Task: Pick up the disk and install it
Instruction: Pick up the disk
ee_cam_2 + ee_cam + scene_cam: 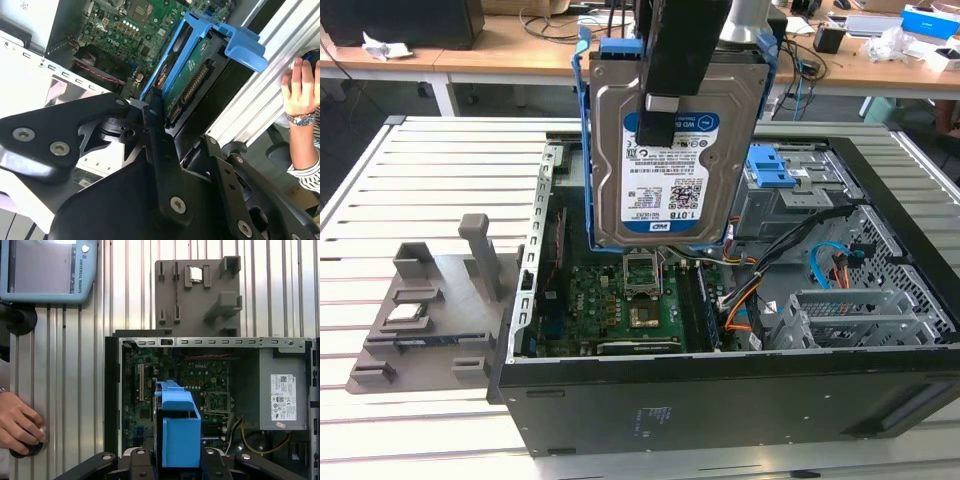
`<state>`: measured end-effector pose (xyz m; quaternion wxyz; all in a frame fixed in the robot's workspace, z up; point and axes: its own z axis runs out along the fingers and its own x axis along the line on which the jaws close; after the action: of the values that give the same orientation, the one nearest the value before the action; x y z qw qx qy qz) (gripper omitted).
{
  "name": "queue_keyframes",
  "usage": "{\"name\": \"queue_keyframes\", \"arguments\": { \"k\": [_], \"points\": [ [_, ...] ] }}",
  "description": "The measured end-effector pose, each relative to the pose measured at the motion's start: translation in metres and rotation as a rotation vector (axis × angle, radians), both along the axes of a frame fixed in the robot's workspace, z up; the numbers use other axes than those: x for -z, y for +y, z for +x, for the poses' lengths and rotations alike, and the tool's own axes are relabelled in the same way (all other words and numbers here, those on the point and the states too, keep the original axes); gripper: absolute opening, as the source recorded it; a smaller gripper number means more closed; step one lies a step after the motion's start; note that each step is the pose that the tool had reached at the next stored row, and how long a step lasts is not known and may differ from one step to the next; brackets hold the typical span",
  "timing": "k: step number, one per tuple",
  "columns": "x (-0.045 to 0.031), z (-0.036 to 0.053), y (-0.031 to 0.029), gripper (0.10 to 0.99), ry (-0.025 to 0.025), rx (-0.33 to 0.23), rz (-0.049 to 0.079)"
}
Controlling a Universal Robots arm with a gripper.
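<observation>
Clamping the disk [610,140] with my gripper [661,122], I am holding its white-and-blue barcoded label [665,190] above the open computer case [720,400] on the slatted table [450,165].

- The computer case [720,410] lies on its side on the slatted table [440,170], open side up, towards the exterior view's right.
- A tray of part holders [430,300] lies on the table just beside the case, on the exterior view's left.
- Inside the case, the circuit board [620,300] lies flat on the bottom. The drive cage [775,190] sits at the near side on the exterior view's right, and cables [790,260] run between the two.
- The disk [675,170] hangs on end above the circuit board, clamped from above by the gripper [660,125].
- Desks [520,55] stand far behind the table.
- In the first wrist view, a hand [17,425] rests on the table, apart from the case, with a tablet [47,270] near it.
</observation>
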<state>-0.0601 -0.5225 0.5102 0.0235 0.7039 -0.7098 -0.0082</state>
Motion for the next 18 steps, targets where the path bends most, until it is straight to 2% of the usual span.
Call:
{"name": "queue_keyframes", "arguments": {
  "k": [18],
  "points": [
    [0.0089,0.015,0.0,0.361,0.0002,0.0,-0.001]
  ]
}}
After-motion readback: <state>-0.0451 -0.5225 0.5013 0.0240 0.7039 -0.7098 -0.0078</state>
